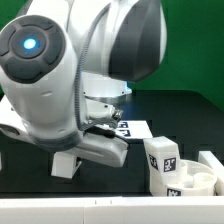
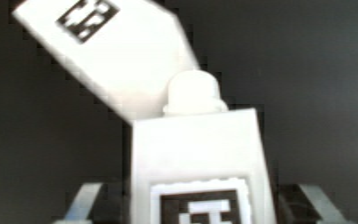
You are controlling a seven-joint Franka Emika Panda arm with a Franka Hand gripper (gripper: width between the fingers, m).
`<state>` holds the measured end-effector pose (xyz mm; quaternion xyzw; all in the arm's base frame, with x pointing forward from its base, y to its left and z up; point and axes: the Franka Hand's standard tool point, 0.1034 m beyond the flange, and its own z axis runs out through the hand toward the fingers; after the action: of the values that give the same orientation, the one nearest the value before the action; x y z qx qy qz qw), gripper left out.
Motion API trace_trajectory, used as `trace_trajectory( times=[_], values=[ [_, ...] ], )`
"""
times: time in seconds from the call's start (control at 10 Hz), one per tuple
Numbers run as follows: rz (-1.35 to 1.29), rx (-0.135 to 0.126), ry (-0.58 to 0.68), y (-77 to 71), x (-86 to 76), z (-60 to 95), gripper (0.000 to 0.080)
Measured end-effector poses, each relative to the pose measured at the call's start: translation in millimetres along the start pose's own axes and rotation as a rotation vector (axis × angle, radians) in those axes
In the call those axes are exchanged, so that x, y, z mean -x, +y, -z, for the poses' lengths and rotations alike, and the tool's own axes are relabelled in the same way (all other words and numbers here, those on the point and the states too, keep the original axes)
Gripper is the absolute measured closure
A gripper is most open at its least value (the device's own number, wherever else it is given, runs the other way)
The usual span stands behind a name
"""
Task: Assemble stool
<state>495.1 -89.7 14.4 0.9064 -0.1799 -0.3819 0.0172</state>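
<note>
Gripper (image 2: 199,202) straddles a leg (image 2: 194,150): one of the fingers (image 2: 91,202) shows on each side of the block, in the wrist view. A thin dark line sits between each finger and the leg's flanks, and it's blurred, so I can't tell whether it's clamped or just bracketing.

The leg's tag (image 2: 202,208) faces the camera and its rounded peg (image 2: 194,92) points away, toward the table (image 1: 30,192). In the exterior view the leg hangs under the hand, low over the table; contact with the table not resolvable.

Beyond the peg is a long white slab (image 2: 131,55) with one tag at its far end. Could be another leg lying flat or the marker board (image 1: 138,128); can't say which.

Farther off, toward the exterior view's right: a second leg (image 1: 162,155) upright, just beside or inside the seat (image 1: 195,182). Another white part is cropped at the frame edge.

Handling, my read:
- The leg looks like rigid moulded plastic, probably light and not fragile.
- The faces are smooth, so it may slip or pivot under a point grip.
- Take it across two flat parallel flanks, mid-body.
- Keep the fingers off the peg; that looks like the mating end.
- The seat is round with a shallow rim, so it's awkward for two fingers. Pinch the rim wall or push it instead.
</note>
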Motion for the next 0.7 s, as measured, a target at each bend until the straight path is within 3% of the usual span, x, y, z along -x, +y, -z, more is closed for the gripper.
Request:
trace_trajectory(
  times=[0.4,0.5,0.6,0.7],
  values=[
    [-0.003,-0.001,-0.040,1.9,4.6,1.5,0.0459],
    [-0.012,-0.016,-0.106,6.2,0.9,11.8,0.0459],
    [-0.015,-0.018,-0.119,9.3,-6.9,19.9,0.0363],
    [-0.026,-0.008,-0.241,15.6,1.8,21.2,0.0232]
  ],
)
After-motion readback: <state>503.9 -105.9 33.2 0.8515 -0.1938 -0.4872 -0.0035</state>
